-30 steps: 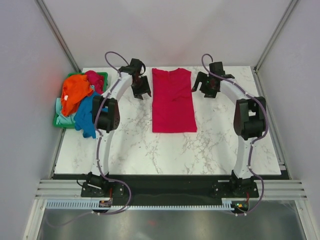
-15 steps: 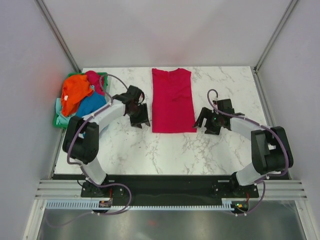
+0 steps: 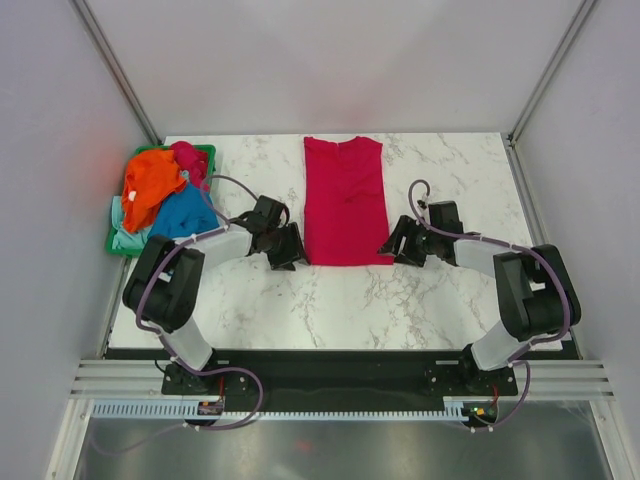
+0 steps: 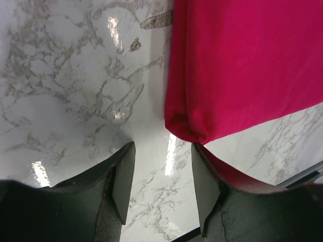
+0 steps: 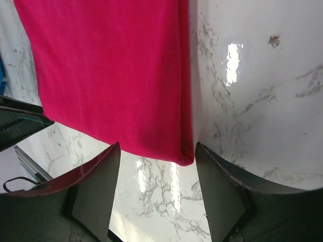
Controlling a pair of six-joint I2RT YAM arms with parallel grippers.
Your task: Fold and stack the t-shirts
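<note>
The magenta-red t-shirt [image 3: 344,200] lies flat as a long strip on the marble table [image 3: 450,300], and the left gripper [image 3: 287,248] and right gripper [image 3: 398,243], fingers spread at its near hem corners, should each pinch all layers, apparently doubled there, then lift together toward the collar.

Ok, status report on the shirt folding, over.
Left tool open at near-left corner of magenta shirt. Right tool open at near-right corner. Other shirts heaped in basket, out of the way.
</note>
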